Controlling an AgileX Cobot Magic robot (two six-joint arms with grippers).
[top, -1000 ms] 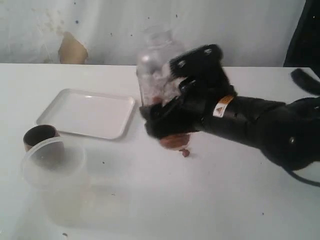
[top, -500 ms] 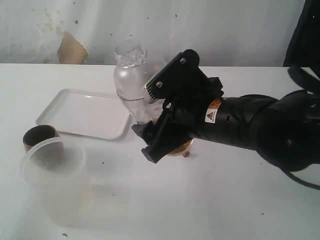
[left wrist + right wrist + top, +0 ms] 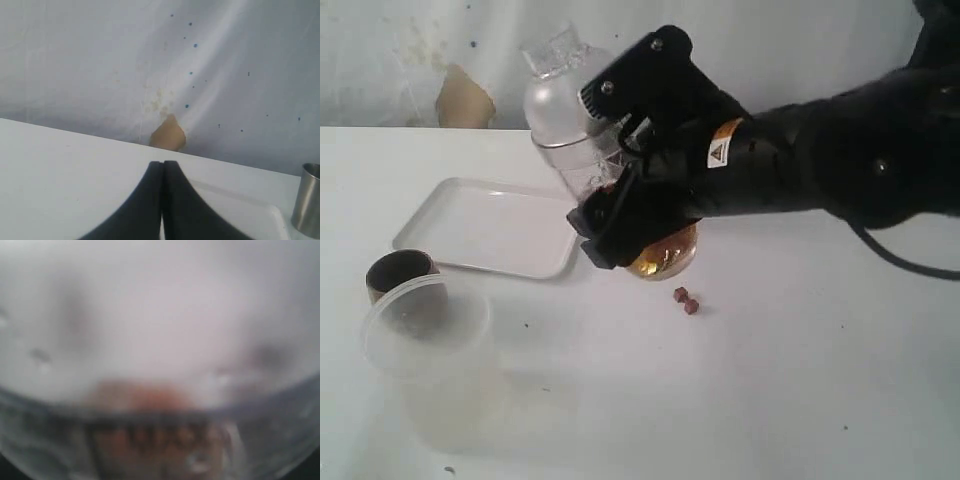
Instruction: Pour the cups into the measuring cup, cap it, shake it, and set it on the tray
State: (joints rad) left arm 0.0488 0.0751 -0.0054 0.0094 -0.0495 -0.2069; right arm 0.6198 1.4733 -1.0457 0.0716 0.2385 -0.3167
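- Clear plastic in the grasp of the right gripper [image 3: 615, 165]: measuring cup [image 3: 565, 130], domed lid [image 3: 555, 70] on, off the table [image 3: 770, 380] and tilted, lid end leaning up and to the left in the exterior view.
- Jaws spread wide round the cup's body, one above, one below; golden-brown contents showing at the low end.
- Hanging just beside the right edge of the white tray [image 3: 495, 225], not touching it.
- Up against the right wrist camera, only blurred plastic with reddish-brown bits inside.
- Left gripper [image 3: 162, 172] clenched, fingertips pressed together, holding nothing; out of the exterior view.
- Also in the left wrist view: a corner of the tray and, by it, a steel tumbler [image 3: 310, 205], upright.
- Short brown cup [image 3: 398, 270] at the left, upright, just behind a cloudy tub [image 3: 425, 330].
- Two small brown crumbs [image 3: 686, 300] on the table below the raised cup.
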